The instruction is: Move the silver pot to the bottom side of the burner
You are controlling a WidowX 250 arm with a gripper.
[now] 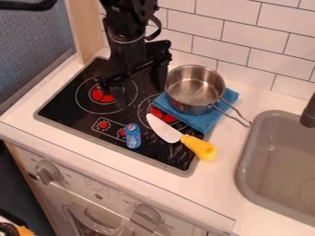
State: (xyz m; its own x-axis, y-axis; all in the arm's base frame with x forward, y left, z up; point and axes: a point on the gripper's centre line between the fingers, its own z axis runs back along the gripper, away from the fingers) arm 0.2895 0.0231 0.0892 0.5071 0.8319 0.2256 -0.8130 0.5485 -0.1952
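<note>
Silver pot: small, round, shiny bare metal, straight-sided, no lid, streaky reflections on the inner wall and bottom. Its thin wire loop handle points to the lower right, away from the arm, and its end reaches out over the white counter near the sink. Pot is upright on a blue cloth, at the upper right of the black cooktop, up from the middle of the right burner. Cloth covers part of that burner's red center. Robot arm comes in from the top edge, left of the pot, and its gripper hangs over the upper part of the cooktop. The crossbar slants, lower end at left, higher end at right; fingers point down and are spread wide, one over the left burner, the other near the pot's left side. Nothing between them; pot is not gripped. Knife with yellow handle lies below the pot, blade across the right burner, handle end past the cooktop edge onto the counter. Blue bottle upright by the printed red controls. Black faucet at the right edge.
</note>
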